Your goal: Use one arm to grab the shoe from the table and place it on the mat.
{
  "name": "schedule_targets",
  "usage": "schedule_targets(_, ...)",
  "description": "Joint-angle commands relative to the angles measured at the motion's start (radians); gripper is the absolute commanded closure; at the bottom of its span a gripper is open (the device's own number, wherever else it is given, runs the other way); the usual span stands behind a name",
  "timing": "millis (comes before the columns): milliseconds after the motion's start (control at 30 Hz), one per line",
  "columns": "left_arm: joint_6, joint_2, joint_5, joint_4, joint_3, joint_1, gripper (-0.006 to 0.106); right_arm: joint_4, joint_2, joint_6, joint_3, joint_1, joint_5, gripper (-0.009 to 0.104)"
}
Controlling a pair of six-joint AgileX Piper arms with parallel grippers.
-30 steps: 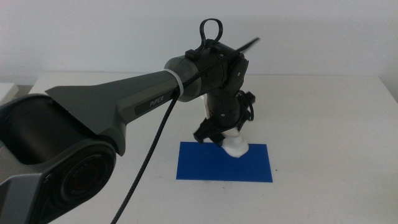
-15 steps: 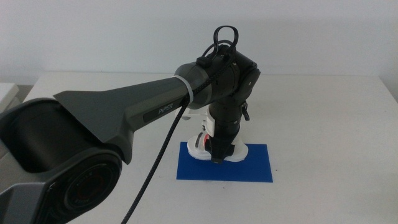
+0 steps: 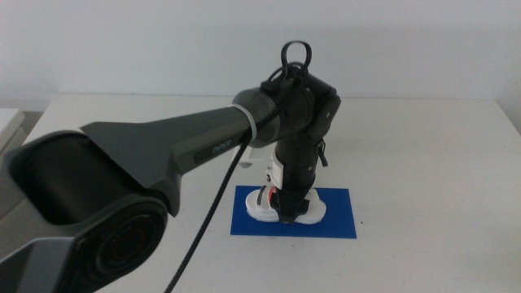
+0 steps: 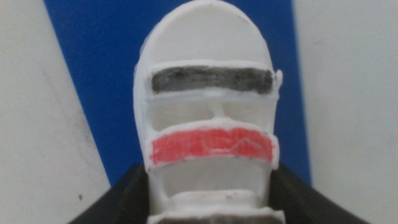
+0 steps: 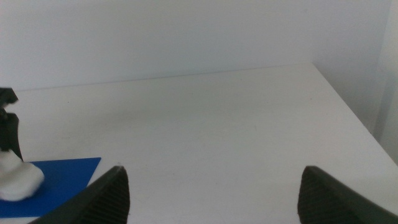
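Observation:
The left arm (image 3: 163, 146) reaches in from the left. Its gripper (image 3: 286, 213) points down and is shut on the white shoe (image 3: 273, 203) with black and red straps. The shoe is low over the middle of the blue mat (image 3: 335, 220); I cannot tell whether its sole touches. In the left wrist view the dark jaws grip the sides of the shoe (image 4: 208, 106) near its heel, with the mat (image 4: 93, 62) under it. The right gripper (image 5: 217, 190) is open and empty, off to the right, and sees the shoe (image 5: 17, 178) and the mat's corner (image 5: 68, 175) from afar.
The white table (image 3: 423, 146) stretches around the mat, with its back edge against a pale wall. The left arm's thick body covers the near left part of the middle view. The table's right edge (image 5: 348, 106) shows in the right wrist view.
The left gripper has turned the shoe and lowered it, from tilted at the mat's back edge to level over the mat's middle. The right arm has not moved.

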Motion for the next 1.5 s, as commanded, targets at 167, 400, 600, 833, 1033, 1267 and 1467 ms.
schedule_targets(167, -0.012, 0.022, -0.056, -0.012, 0.001, -0.003, 0.097, -0.005, -0.005, -0.006, 0.002, 0.000, -0.006, 0.016)
schedule_targets(400, -0.014, 0.022, -0.067, -0.061, 0.001, -0.003, 0.065, -0.005, -0.005, -0.006, 0.002, 0.000, -0.006, 0.016)
schedule_targets(600, -0.014, 0.020, -0.051, -0.072, 0.001, -0.005, 0.015, -0.005, -0.005, -0.006, 0.002, 0.000, -0.006, 0.016)
schedule_targets(833, 0.015, -0.185, 0.010, 0.000, 0.001, -0.005, 0.007, -0.005, -0.005, -0.006, 0.002, 0.000, -0.006, 0.016)
schedule_targets(1033, 0.572, -0.522, 0.010, 0.332, 0.012, -0.005, 0.007, -0.005, -0.005, -0.006, 0.002, 0.000, -0.006, 0.016)
schedule_targets(1267, 1.565, -0.764, 0.010, 0.452, 0.095, 0.033, 0.007, -0.005, -0.005, -0.006, 0.002, 0.000, -0.006, 0.016)
schedule_targets(1467, 1.504, -1.059, 0.010, 0.516, 0.438, 0.084, 0.007, -0.005, -0.005, -0.006, 0.002, 0.000, -0.006, 0.016)
